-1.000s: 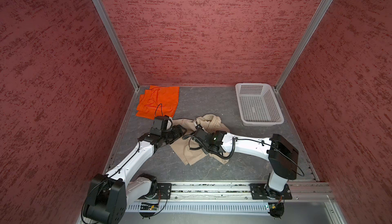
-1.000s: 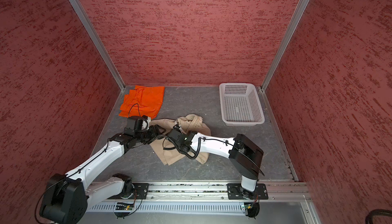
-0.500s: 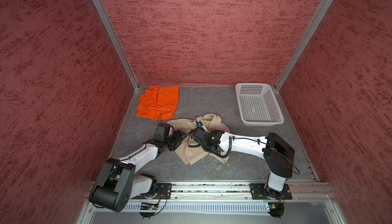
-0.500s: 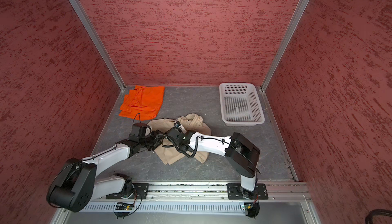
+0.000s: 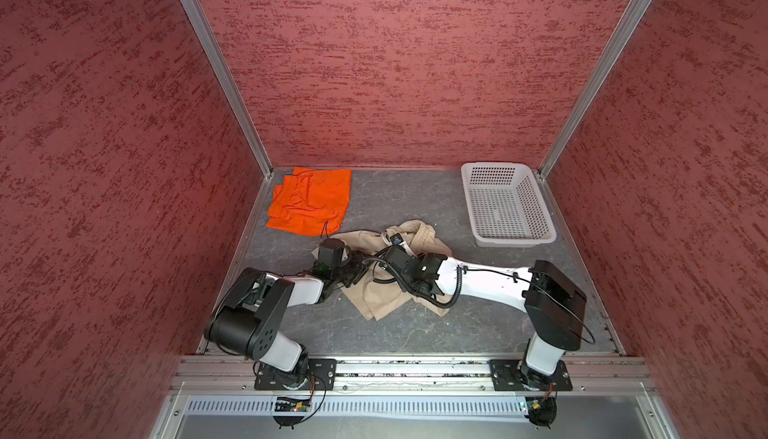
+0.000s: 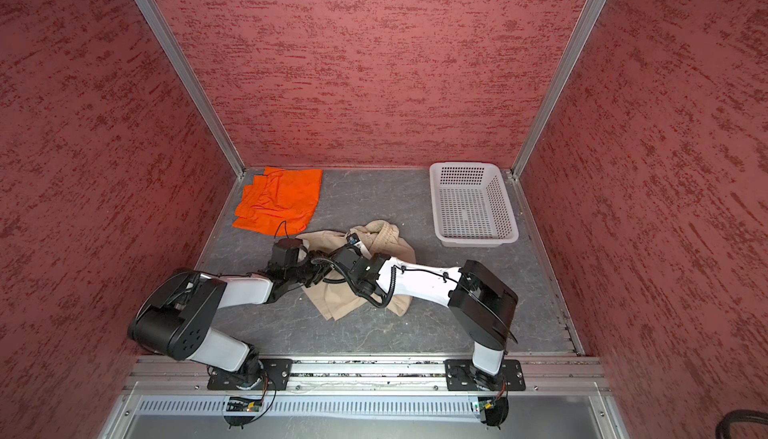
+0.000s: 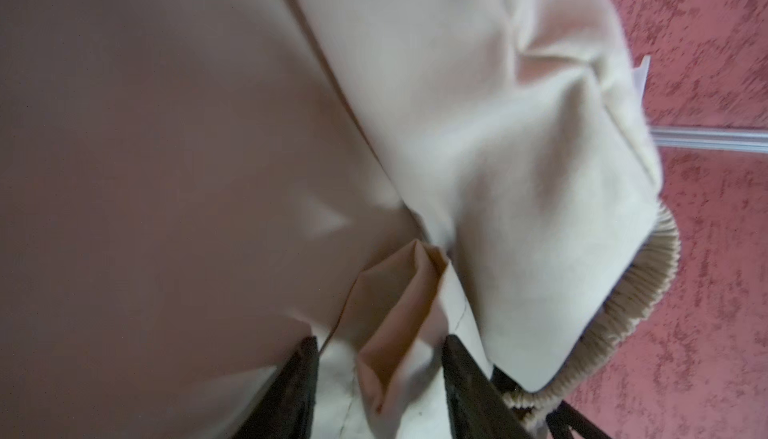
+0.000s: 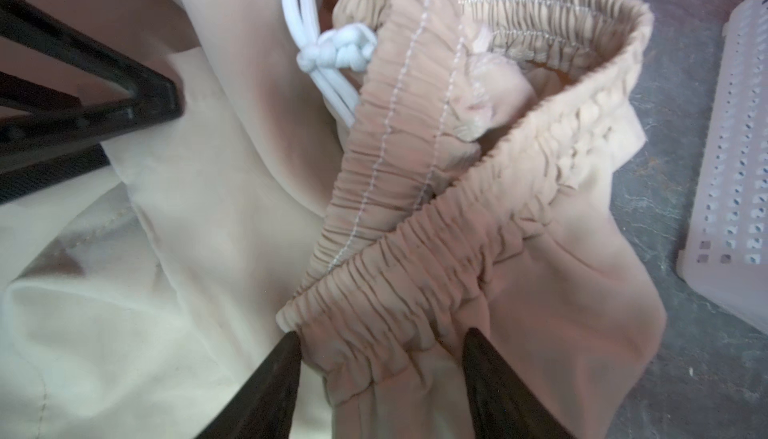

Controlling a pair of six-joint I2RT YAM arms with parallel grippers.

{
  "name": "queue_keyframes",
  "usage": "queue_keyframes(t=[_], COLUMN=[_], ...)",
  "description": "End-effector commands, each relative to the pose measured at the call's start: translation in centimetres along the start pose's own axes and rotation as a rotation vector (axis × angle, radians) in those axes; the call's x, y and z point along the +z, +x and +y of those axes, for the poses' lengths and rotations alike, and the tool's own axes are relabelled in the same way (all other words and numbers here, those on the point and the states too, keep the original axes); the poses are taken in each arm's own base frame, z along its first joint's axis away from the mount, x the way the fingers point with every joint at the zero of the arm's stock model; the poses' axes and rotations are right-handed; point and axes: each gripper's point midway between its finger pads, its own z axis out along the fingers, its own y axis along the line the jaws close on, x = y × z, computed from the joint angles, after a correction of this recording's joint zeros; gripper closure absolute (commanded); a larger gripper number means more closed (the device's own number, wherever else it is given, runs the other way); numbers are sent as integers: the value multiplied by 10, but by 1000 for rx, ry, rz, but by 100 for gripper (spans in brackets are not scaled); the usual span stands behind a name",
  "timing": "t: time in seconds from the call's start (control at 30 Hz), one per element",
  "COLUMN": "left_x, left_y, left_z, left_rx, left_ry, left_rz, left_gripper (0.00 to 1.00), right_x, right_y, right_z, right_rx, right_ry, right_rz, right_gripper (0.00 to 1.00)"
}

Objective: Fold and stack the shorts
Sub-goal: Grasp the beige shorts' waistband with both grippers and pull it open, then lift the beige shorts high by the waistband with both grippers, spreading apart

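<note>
**Fingers astride the beige pair, both arms; fold not yet made**

Left fingers [image 7: 297,391] stand apart, one either side of a small raised ridge of the beige shorts [image 5: 382,297]. There is cloth between them, but it is not pinched flat. Right fingers [image 8: 274,387] bracket the gathered waistband [image 8: 436,270], and bunched elastic fills the gap. I cannot tell whether they press it or only sit against it.

The beige shorts lie crumpled mid-table [image 5: 415,195], with the waistband end toward the back wall. The orange shorts [image 5: 311,204] lie in the far left corner, near the beige cloth's edge. The basket [image 5: 515,240] stands well apart at the right.

Risks, as I judge them:
- The left ridge looks like a single thin layer. A pinch there may lift one ply and leave the rest dragging, so the fold comes out skewed.
- The two sets of fingers work just beside each other in both top views. A lift from such close holds would raise a bundle, not a spread panel, and the wrists or cables may foul.
- The white drawstring [image 8: 336,52] lies loose by the waistband and could snag.
- A sweep leftward may disturb the orange shorts.
</note>
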Motion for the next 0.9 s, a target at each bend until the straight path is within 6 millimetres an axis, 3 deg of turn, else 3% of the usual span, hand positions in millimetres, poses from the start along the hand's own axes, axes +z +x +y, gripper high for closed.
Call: queue_keyframes(t=[0.0,0.1,0.17,0.23,0.33,0.57,0.87], left_x=[4,2,-1,-5,-9,-10,-12], left_y=[-8,-8,-8,-10,-10,-8,-8], left_z=[-33,-38,-41,-43,-43,-40,-42], left_rx=[23,21,29,36,54,58,56], left_ry=[138,150,150,145,129,113,118], left_rz=[-30,-44,-53,-68,-75,-68,-69], left_gripper=[69,92,98,100,100,100,100], right_x=[-18,-33,-43,-50,-53,-25,10], right_y=[-13,-20,-24,-24,-22,-5,6], right_z=[-6,-13,-18,-22,-21,5,11], right_rx=[68,99,117,130,149,67,-22], right_ry=[-32,-50,-67,-88,-111,-84,-14], right_rz=[-56,-90,-113,-121,-104,-2,45], right_gripper=[37,36,32,27,27,28,25])
